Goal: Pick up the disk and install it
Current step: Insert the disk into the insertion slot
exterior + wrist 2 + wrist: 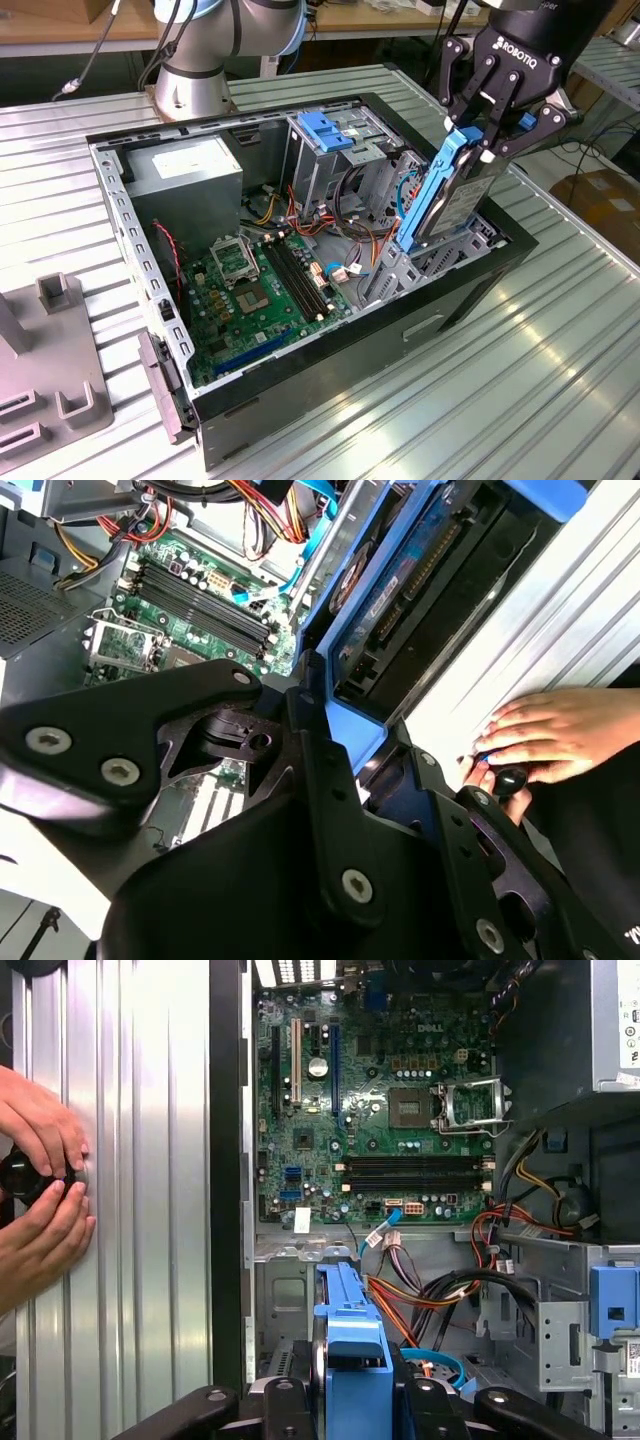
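The disk (452,195), a grey drive in a bright blue carrier, stands steeply tilted at the exterior view's right side of the open computer case (330,375). Its lower end reaches down into the drive bay (430,262) there. My gripper (478,138) is shut on the carrier's upper end. In the second wrist view the disk (400,595) runs away from my gripper (345,745), circuit side showing. The first wrist view has the blue carrier (350,1335) between my black fingers (285,1400), above the case's bay area.
Inside the case lie a green motherboard (255,290), a grey power supply box (190,172), a silver cage with a blue tab (325,130) and loose coloured cables (350,240). A person's hands (40,1180) rest on the ribbed metal table beside the case. A grey fixture (55,370) stands at the exterior view's left.
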### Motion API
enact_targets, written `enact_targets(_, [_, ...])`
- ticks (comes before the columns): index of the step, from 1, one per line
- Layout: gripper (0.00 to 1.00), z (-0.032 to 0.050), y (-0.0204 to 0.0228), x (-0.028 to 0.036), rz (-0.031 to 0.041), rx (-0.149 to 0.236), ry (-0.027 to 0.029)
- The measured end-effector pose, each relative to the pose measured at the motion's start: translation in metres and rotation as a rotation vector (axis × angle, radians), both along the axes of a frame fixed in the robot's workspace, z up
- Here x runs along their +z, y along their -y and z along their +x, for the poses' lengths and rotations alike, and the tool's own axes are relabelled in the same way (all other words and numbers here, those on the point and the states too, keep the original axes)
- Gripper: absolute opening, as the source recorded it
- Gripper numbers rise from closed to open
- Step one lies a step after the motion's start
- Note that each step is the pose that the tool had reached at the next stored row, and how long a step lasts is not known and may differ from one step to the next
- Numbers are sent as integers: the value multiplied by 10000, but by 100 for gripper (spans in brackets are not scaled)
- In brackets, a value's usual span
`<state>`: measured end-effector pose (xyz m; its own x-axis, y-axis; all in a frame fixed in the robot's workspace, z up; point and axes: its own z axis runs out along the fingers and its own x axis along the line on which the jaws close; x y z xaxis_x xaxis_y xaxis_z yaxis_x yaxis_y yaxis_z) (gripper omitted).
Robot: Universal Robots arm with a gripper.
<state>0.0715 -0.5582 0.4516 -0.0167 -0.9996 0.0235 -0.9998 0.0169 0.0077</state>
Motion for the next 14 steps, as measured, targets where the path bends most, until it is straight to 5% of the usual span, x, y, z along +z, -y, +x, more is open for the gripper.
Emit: enact_targets(14, [37, -2, -24, 29, -20, 108, 3])
